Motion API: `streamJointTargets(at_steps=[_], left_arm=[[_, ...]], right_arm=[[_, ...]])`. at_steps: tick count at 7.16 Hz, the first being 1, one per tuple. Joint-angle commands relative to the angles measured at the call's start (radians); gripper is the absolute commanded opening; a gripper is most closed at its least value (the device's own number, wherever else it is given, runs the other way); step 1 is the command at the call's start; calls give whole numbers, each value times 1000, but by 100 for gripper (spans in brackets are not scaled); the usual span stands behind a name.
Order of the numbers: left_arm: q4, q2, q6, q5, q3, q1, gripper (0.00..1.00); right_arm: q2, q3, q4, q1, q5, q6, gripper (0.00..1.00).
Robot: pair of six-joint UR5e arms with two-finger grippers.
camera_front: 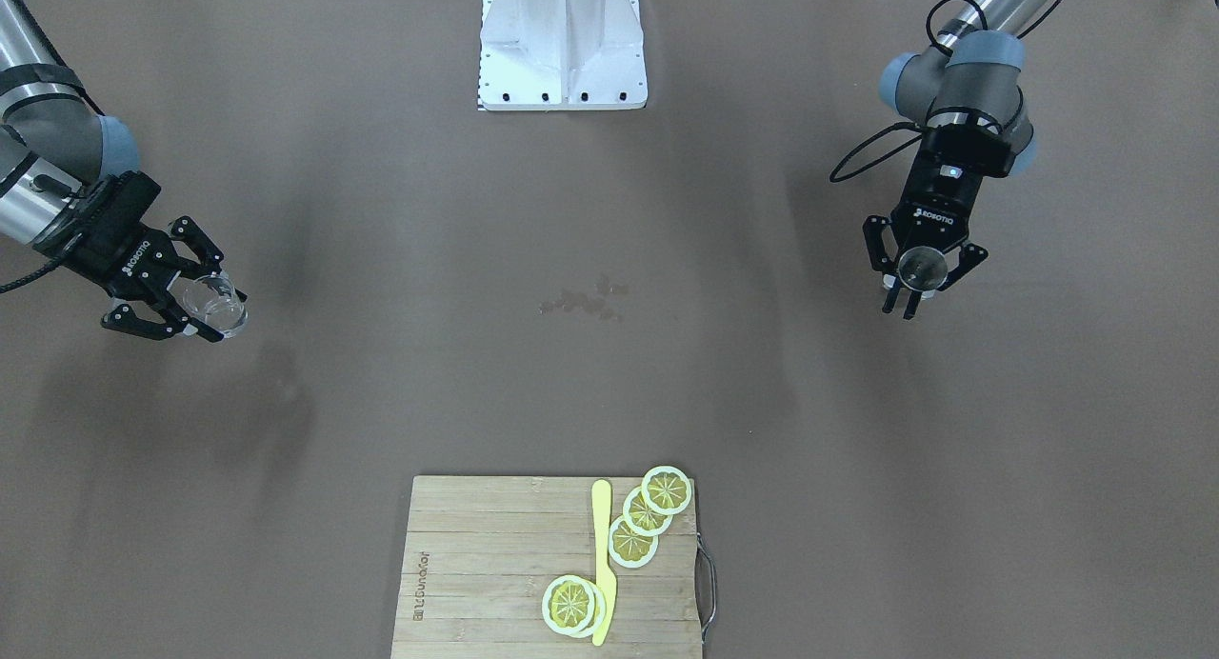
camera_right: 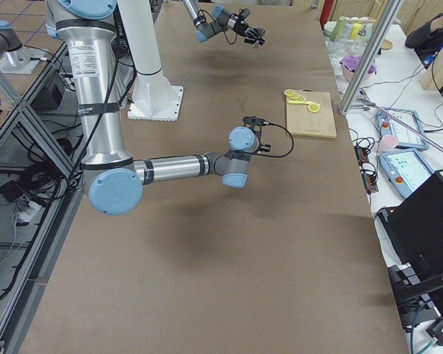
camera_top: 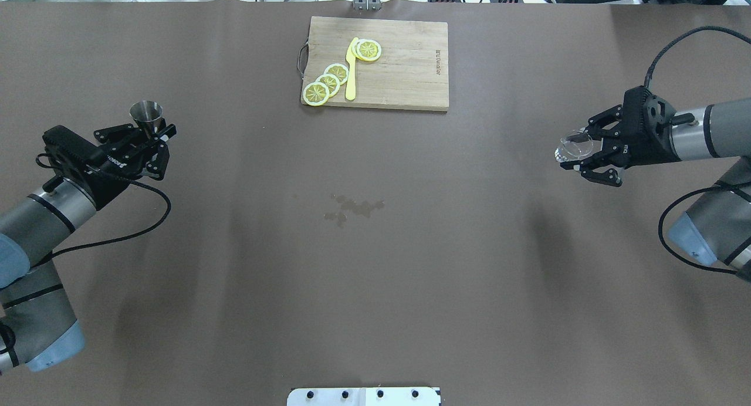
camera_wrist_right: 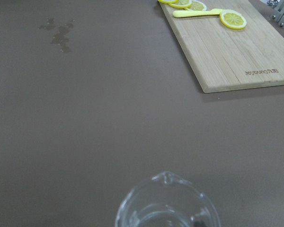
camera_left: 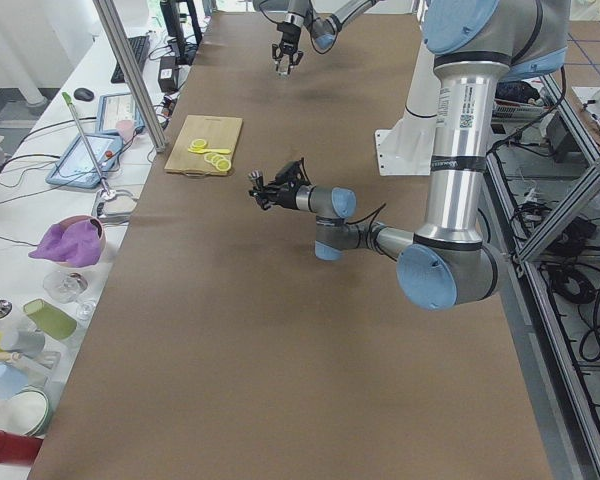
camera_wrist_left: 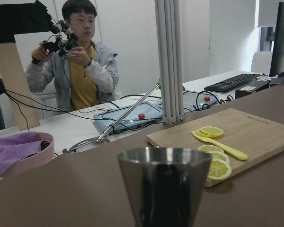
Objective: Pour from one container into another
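Observation:
My left gripper (camera_top: 149, 137) is shut on a small steel jigger (camera_top: 146, 114), holding it upright at the table's left side. The jigger also shows from above in the front view (camera_front: 921, 267), and it fills the lower middle of the left wrist view (camera_wrist_left: 163, 189). At the table's right side, my right gripper (camera_top: 578, 151) is shut on a clear glass pitcher (camera_top: 572, 148) with a small spout. In the front view that pitcher (camera_front: 214, 305) looks tilted. Its rim and spout (camera_wrist_right: 168, 205) show at the bottom of the right wrist view. The two containers are far apart.
A wooden cutting board (camera_top: 405, 71) with lemon slices (camera_top: 328, 80) and a yellow knife (camera_top: 351, 68) lies at the far middle edge. A wet stain (camera_top: 355, 206) marks the table's centre. The robot base (camera_front: 562, 45) stands at the near edge. An operator (camera_wrist_left: 78, 61) sits beyond the table.

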Motion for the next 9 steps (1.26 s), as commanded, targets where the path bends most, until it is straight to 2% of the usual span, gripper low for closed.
streamJointTargets(at_steps=[1,4,6,8,9], left_arm=[[-19,23,-177,196,-5,124,0],[-13,44,-227,215,-4,140,0],[-12,51,-346,333,-2,256,0],[-12,67,-364,338,-1,288,0],[-10,77,-367,381,-1,324,0]], right_arm=[[14,-81,92,-6,9,81,0],[14,-179,189,-14,16,81,0],[15,-207,215,-19,8,80,0],[41,-290,305,-23,5,78,0],[41,-299,318,-26,3,78,0]])
